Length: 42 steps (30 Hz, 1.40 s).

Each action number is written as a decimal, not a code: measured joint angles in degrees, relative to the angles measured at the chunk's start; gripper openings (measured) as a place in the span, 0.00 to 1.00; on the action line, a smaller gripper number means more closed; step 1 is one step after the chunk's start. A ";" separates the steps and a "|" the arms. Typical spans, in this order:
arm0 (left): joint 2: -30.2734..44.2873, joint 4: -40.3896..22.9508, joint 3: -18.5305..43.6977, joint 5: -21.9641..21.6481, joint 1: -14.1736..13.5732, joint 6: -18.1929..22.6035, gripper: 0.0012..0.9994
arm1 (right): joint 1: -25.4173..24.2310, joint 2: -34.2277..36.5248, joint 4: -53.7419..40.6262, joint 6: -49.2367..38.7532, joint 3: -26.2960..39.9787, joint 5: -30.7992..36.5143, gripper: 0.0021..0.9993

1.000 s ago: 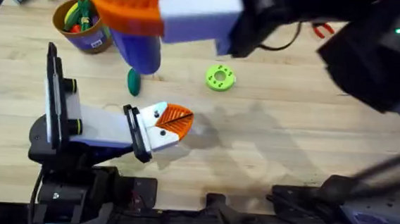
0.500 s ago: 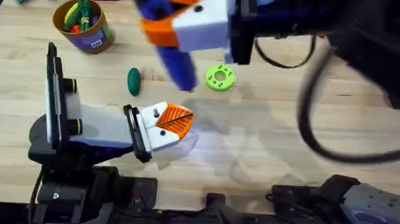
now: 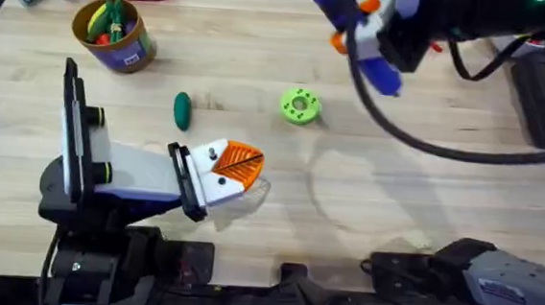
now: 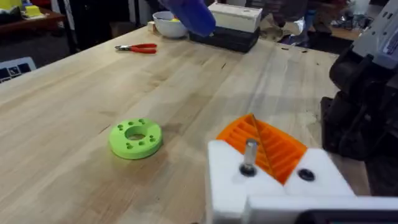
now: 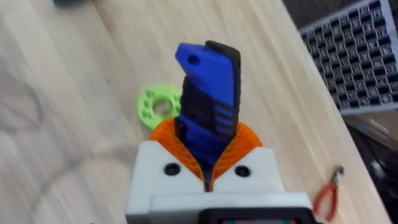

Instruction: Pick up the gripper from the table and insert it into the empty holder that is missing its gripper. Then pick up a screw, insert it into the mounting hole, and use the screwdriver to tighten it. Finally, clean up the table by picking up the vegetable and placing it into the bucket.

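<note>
Blue screwdriver (image 5: 208, 102), clamped in right claw (image 5: 208, 163)

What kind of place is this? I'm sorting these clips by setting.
Probably a robotics lab or workshop: a wooden workbench with red-handled pliers lying on it, the right gripper holding a blue powered screwdriver, and equipment cluttering the far edge.

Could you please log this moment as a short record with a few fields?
right tool: shut on the screwdriver, raised over the table's far right
left tool: resting low near the table, orange tip fitted
vegetable: lying on the wood, not in the bucket
green ring: flat, mid-table
pliers: far side
</note>
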 joint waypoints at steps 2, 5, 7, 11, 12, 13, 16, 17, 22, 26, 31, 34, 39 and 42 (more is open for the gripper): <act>0.00 0.00 0.00 0.00 0.00 0.00 0.01 | -1.22 1.51 -2.80 -5.25 0.02 2.14 0.02; 0.00 0.00 0.00 0.00 0.00 0.00 0.01 | -2.83 5.34 -6.35 -11.45 0.02 4.04 0.02; 0.00 0.00 0.00 0.01 0.00 0.00 0.01 | -3.73 8.39 -7.93 -14.28 0.02 4.84 0.02; 0.00 0.00 0.00 0.00 0.00 0.00 0.01 | -5.54 15.56 -8.71 -17.69 0.04 7.20 0.02; 0.00 0.00 0.00 0.02 0.00 0.00 0.01 | -6.03 17.59 -8.55 -18.19 0.04 8.33 0.02; 0.00 0.00 0.00 0.00 0.00 0.00 0.01 | -6.50 19.52 -8.44 -18.71 0.04 9.57 0.02; 0.02 0.00 0.00 0.00 0.00 0.00 0.01 | -8.00 25.02 -7.91 -19.91 0.04 12.85 0.02; 0.00 0.00 0.00 0.00 0.00 0.00 0.01 | -8.52 26.86 -7.50 -20.22 0.04 13.78 0.02; 0.00 0.00 0.00 0.00 0.00 0.00 0.01 | -10.49 33.64 -4.37 -20.91 0.04 17.90 0.02; 0.00 0.00 0.00 0.02 0.00 0.00 0.01 | -11.31 35.35 -3.52 -20.97 0.04 19.31 0.02; 0.00 0.00 0.00 0.01 0.00 0.00 0.01 | -11.29 35.32 -3.13 -20.91 0.54 20.97 0.49; 0.00 0.00 0.00 0.02 0.00 0.00 0.01 | -11.33 35.17 -0.72 -18.50 1.20 21.81 0.93; 0.00 0.00 0.00 0.02 0.00 0.02 0.66 | -11.51 31.89 -0.85 -13.28 1.22 17.30 0.99; 0.00 0.00 0.00 0.02 0.00 -0.16 0.97 | -11.35 27.71 -0.90 -10.11 1.22 15.36 0.99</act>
